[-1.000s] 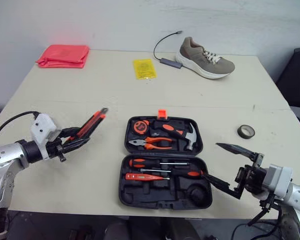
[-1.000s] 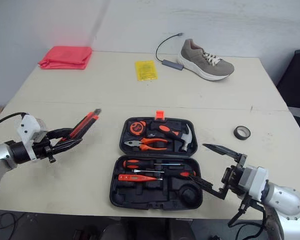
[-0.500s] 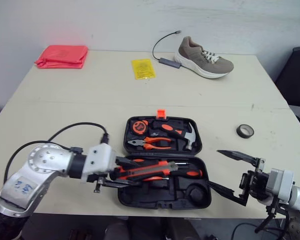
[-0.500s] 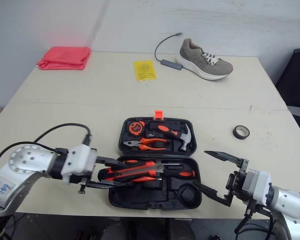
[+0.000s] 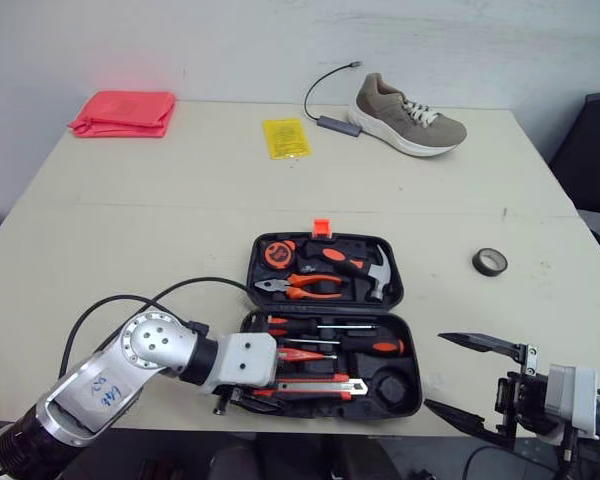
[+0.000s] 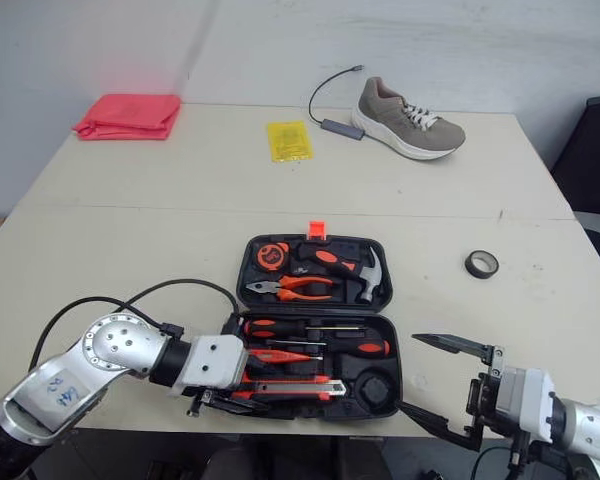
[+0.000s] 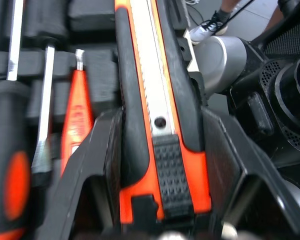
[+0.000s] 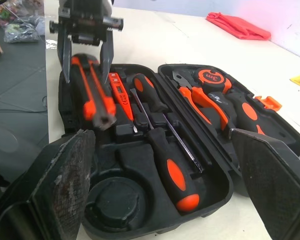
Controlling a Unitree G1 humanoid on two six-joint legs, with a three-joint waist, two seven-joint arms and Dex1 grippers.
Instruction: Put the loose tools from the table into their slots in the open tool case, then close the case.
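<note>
Utility knife (image 5: 315, 383) sits clamped in the left gripper (image 7: 160, 145), low over the front slot of the open tool case (image 5: 325, 308). Best kept level with the slot, pressed down, then released. Right gripper (image 5: 470, 380) hangs wide open nearby.

The tool case (image 5: 388, 386) is black with an orange latch (image 5: 323, 228); the utility knife (image 7: 155, 100) is orange and black with a silver strip and a ribbed black slider (image 7: 167, 170). Black-and-orange screwdrivers (image 5: 375, 347), orange-handled pliers (image 5: 310, 290). Cream counter (image 5: 160, 220), red cloth (image 5: 125, 110), yellow packet (image 5: 286, 137), taupe white-soled shoe (image 5: 410, 110).
</note>
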